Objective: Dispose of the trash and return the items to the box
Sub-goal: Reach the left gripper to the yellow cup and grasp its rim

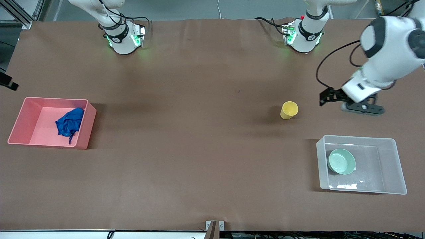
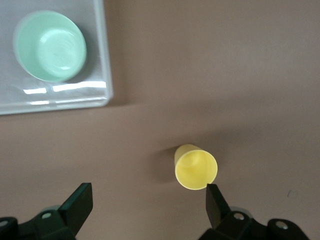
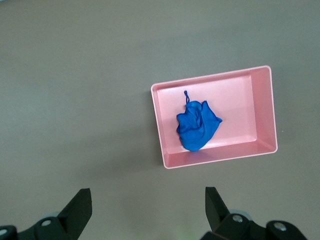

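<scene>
The yellow cup (image 1: pixel 289 109) stands upright on the brown table, toward the left arm's end. My left gripper (image 1: pixel 328 96) hangs open and empty in the air beside it; in the left wrist view (image 2: pixel 147 192) the cup (image 2: pixel 196 167) shows just off one fingertip (image 2: pixel 214 197). The mint-green bowl (image 1: pixel 341 161) lies in the clear box (image 1: pixel 395 166), nearer the front camera than the cup; both show in the left wrist view, bowl (image 2: pixel 50 46) and box (image 2: pixel 102 75). The blue cloth (image 1: pixel 70 122) lies in the pink bin (image 1: pixel 30 116). My right gripper (image 3: pixel 147 196) is open, empty, high over the table near that bin (image 3: pixel 240 95).
The pink bin sits at the right arm's end of the table, the clear box at the left arm's end. Both arm bases stand along the table's top edge. A small metal bracket (image 1: pixel 214 229) sits at the table's front edge.
</scene>
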